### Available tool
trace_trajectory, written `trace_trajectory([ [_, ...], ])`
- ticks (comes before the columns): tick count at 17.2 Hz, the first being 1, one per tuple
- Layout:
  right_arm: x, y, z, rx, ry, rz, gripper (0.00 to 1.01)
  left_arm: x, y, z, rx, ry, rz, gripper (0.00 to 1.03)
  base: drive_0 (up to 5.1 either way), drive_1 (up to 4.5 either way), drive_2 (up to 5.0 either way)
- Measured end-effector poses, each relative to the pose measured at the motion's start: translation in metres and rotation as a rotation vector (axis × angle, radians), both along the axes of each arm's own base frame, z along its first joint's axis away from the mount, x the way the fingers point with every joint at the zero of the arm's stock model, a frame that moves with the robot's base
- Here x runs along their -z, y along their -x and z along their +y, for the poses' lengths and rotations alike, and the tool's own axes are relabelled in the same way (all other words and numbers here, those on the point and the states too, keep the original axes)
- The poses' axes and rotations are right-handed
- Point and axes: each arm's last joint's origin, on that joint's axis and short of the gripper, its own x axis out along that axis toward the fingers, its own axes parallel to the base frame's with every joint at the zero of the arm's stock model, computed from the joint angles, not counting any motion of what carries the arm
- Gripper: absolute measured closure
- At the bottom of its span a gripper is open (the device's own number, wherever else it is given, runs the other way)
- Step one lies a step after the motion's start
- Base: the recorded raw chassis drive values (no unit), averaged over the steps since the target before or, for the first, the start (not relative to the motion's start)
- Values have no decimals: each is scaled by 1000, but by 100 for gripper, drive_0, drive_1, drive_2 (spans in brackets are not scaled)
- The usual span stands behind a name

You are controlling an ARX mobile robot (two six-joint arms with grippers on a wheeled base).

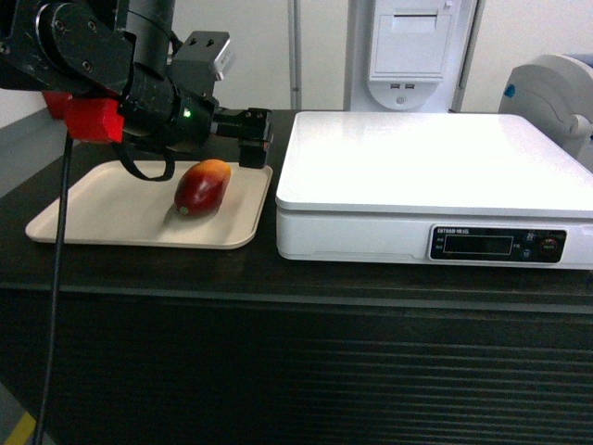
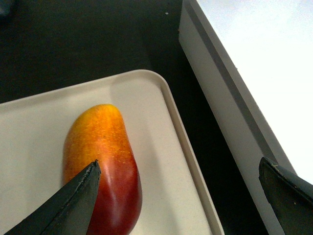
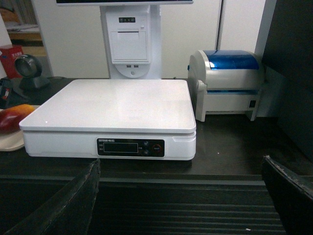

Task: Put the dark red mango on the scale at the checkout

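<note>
The dark red mango (image 1: 201,187) lies on its side on a flat beige tray (image 1: 93,218), its orange end pointing away from me. My left gripper (image 1: 252,139) hovers open just behind it, above the tray's right rim. In the left wrist view one fingertip (image 2: 73,205) overlaps the mango (image 2: 105,156) while the other hangs over the white scale (image 2: 254,73); nothing is gripped. The scale (image 1: 426,171) stands to the tray's right on the dark checkout counter (image 1: 278,352). My right gripper (image 3: 181,196) is open and empty, low before the ribbed counter front (image 3: 195,210), facing the scale (image 3: 110,105).
A white receipt terminal on a post (image 1: 412,51) rises behind the scale. A white label printer with a blue lid (image 3: 230,83) sits to the scale's right. A handheld scanner (image 3: 27,68) stands far left. A narrow strip of dark counter (image 2: 190,122) separates tray and scale.
</note>
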Motion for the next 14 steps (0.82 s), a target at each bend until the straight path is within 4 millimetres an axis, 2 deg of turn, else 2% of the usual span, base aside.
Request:
trace_trajectory([
  [4, 0, 0, 0, 0, 0, 0, 3, 9, -22, 4, -62, 8, 77, 5, 0, 0, 0],
  [14, 0, 0, 0, 0, 0, 0, 3, 24, -41, 15, -93, -45, 160, 5, 0, 0, 0],
])
